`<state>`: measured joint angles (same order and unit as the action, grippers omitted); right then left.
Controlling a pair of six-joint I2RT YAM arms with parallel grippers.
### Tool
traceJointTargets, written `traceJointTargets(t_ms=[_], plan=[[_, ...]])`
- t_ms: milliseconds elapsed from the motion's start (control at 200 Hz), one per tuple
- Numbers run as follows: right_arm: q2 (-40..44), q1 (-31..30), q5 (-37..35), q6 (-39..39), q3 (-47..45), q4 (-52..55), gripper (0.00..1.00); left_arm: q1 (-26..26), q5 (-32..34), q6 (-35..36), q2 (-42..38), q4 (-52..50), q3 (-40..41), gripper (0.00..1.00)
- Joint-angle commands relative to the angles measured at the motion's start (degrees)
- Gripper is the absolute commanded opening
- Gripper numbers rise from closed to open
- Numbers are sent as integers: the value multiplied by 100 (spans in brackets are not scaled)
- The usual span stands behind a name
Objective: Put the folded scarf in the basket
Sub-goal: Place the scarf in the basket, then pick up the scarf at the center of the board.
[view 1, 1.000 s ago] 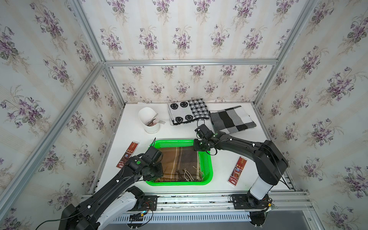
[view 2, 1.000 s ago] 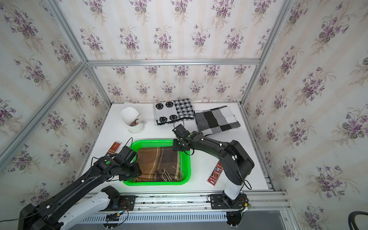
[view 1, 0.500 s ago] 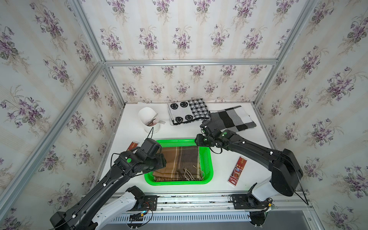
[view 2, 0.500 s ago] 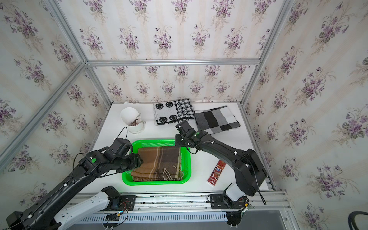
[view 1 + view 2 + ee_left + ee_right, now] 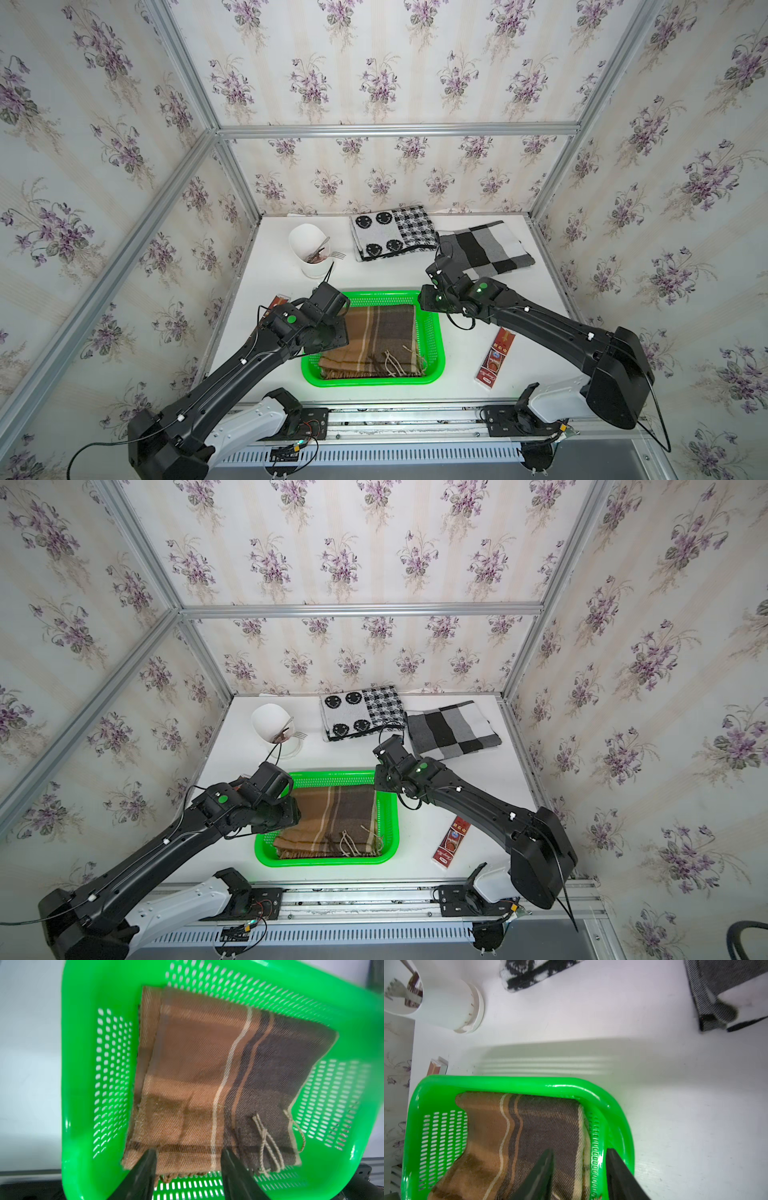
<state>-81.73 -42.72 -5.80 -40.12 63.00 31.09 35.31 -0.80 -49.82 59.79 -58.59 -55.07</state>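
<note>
At the left claw [image 5: 188,1154]: open, dark fingers [image 5: 144,1172] spread apart with nothing between them, raised above the folded scarf [image 5: 207,1074] at the left side of the basket [image 5: 83,1084]. At the right claw [image 5: 580,1152]: open too, one finger [image 5: 537,1174] over the scarf and its partner over the green rim at the basket's far right corner, side wall in the gap. Contact with that wall impossible to tell.

Under both: brown plaid scarf with cream and dark stripes, lying flat inside the bright green basket, filling most of it. Bare perforated wall on either side. Basket in the near middle of the white worktop [image 5: 386,274].

Only in the left wrist view: weave of the cloth and twisted fringe cords [image 5: 268,1145] in detail. Only in the right wrist view: the ribbed foot of the white cup.

In both top views, claw fingers hidden under the wrists. Right of the basket, a red packet [image 5: 496,358] with pale lettering, too small to read. Left of it, a second red packet [image 5: 279,300], half covered by the left arm. At the far edge, a black-and-white cloth with smiley faces and houndstooth [image 5: 392,232], and just beside it a grey, black and white checked cloth [image 5: 484,249].
</note>
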Motion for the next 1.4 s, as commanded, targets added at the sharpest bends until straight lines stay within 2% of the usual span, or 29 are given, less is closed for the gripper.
traceJointTargets(t_ms=[0,80,195,255,400,495,594,654,794,939,1079,1224,1399], plan=[[97,661,-281,307,108,39,48,-7,205,322,438,388,-512,58],[89,1596,-139,452,187,-44,49,0,-146,402,1044,743,-1071,58],[-88,2573,69,431,292,-262,54,163,-534,345,2017,1297,-2003,58],[-260,2990,237,308,328,-382,55,288,-592,332,2677,1461,-2641,58],[-531,3701,91,40,373,-538,54,541,-928,-13,4352,1541,-4372,58],[-555,4096,200,-67,423,-577,54,773,-952,-576,5413,1458,-5520,62],[-414,4193,186,-104,485,-517,54,959,-1043,-1249,6463,1508,-6549,76],[-267,4193,153,-110,450,-495,53,1042,-1077,-1511,7082,1445,-7260,89],[69,4193,23,-60,312,-387,54,1073,-1280,-2065,8345,1261,-8662,91],[261,4195,-39,58,74,-486,54,1062,-1546,-2357,9044,1682,-8973,88],[-73,4193,313,121,-135,-772,52,1080,-1497,-2216,9062,1935,-8796,87],[-190,4191,326,6,-157,-885,52,1085,-1669,-2360,9186,2137,-8687,84],[9,4193,231,-60,-189,-815,52,1088,-1934,-2665,9547,2230,-8723,75]])
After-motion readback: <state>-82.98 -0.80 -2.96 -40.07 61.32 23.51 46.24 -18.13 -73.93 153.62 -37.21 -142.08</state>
